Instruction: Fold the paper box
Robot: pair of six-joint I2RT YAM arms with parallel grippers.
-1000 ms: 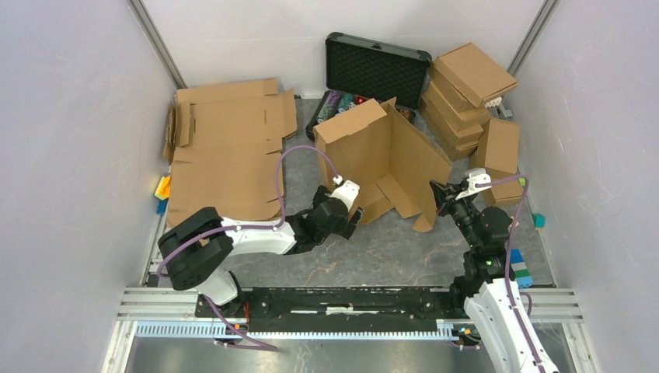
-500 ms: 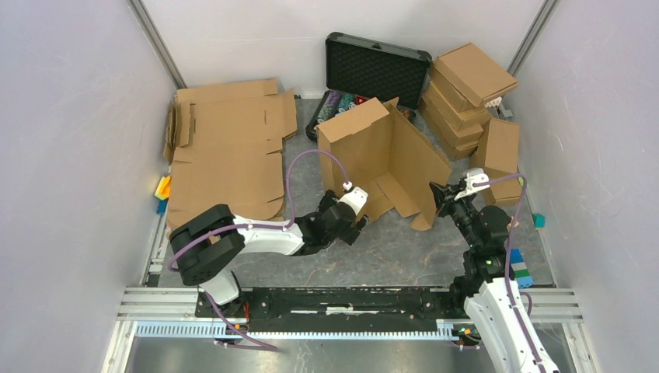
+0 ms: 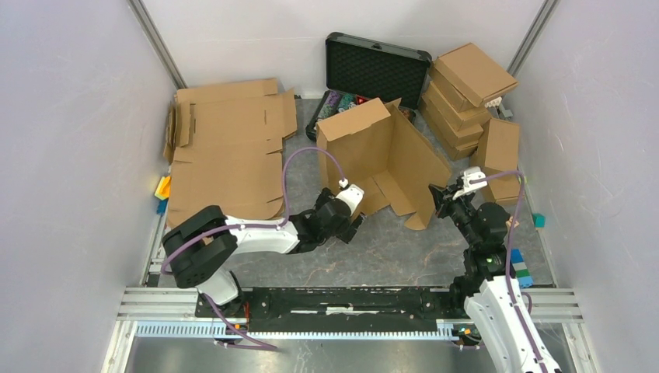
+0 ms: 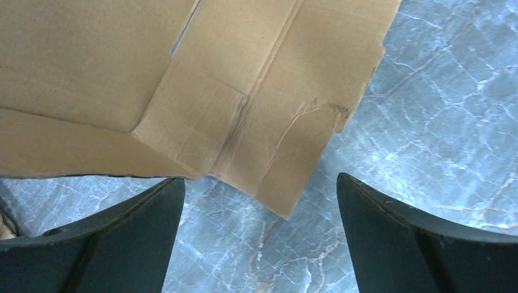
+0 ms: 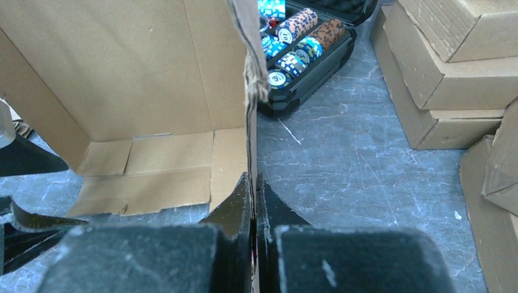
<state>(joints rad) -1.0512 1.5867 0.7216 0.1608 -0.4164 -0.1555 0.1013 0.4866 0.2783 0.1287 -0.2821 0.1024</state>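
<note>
Your plain brown corrugated cardboard box (image 3: 381, 155), half-erected, stands at the middle of the grey marbled bench (image 3: 388, 252), walls upright, flaps splayed; your right gripper (image 5: 252, 183) is clamped tight on the right wall's near edge; your left gripper (image 3: 351, 225) hangs fully spread above the creased front flap (image 4: 269, 122), holding nothing. Risk: that pinch is narrow; pushing the flap could twist the wall free or tear the crumpled crease.

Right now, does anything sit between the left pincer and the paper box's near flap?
Nothing visible: the open left pincer points straight at a flap corner of the paper box, with only bare tabletop around it.
</note>
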